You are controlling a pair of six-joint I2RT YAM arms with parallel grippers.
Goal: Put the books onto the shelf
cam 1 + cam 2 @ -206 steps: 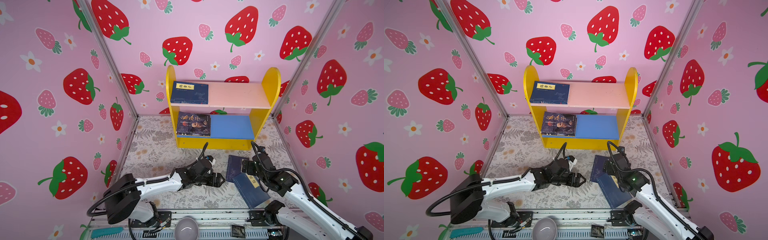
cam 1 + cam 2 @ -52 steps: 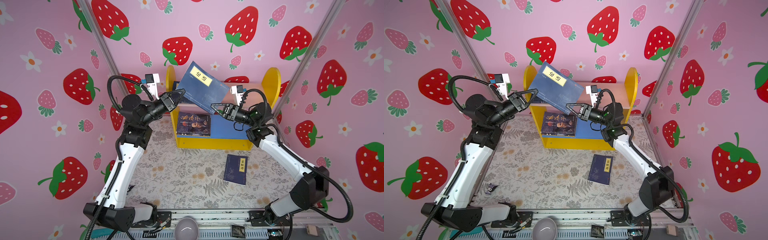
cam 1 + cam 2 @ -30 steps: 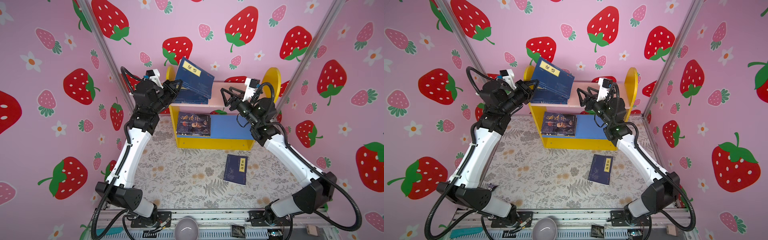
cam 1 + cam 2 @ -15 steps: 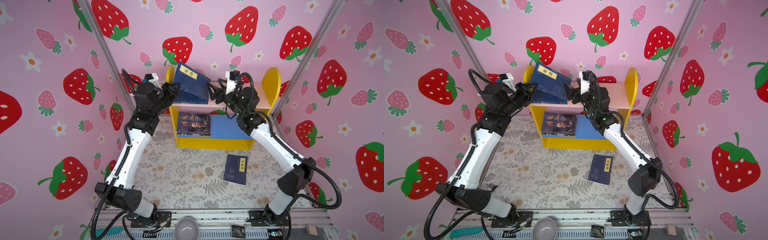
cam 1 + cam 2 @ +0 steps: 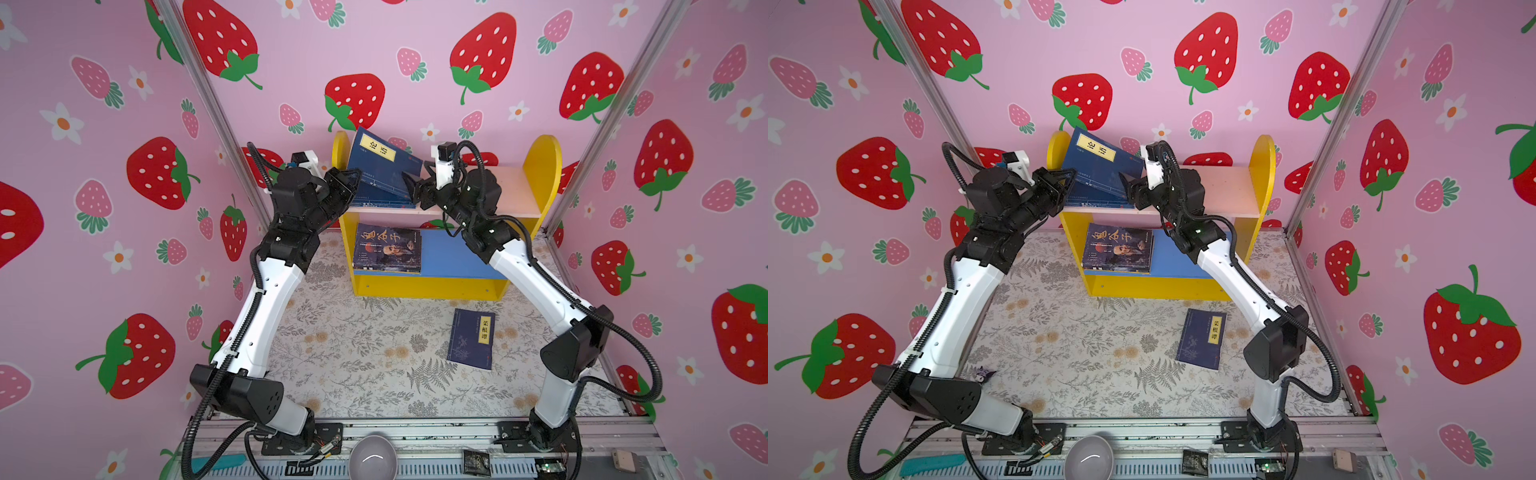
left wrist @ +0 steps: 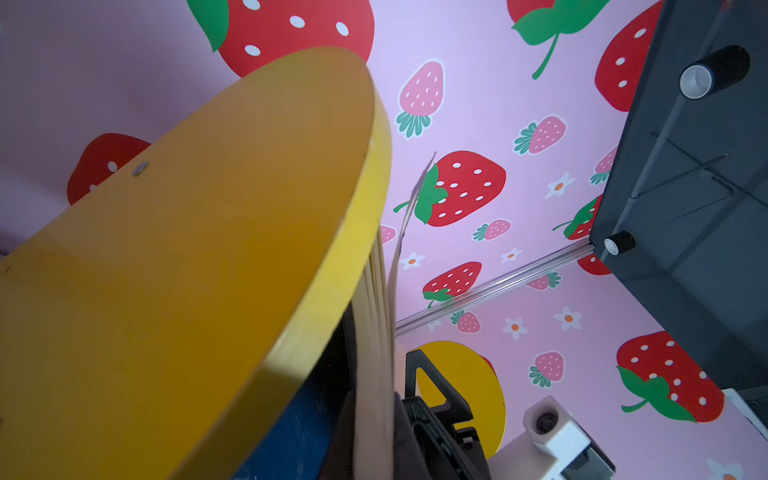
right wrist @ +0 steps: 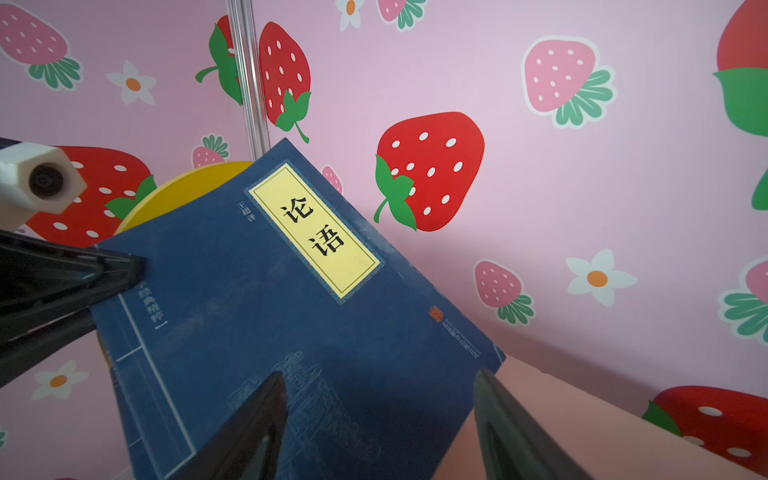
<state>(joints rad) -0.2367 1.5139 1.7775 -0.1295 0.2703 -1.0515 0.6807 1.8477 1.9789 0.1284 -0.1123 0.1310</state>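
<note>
Your left gripper clamps the tilted navy book by its edge over the shelf, while your right gripper, jaws apart, seems to steady its corner.

The tilted navy book hides most of the flat books beneath it.
</note>
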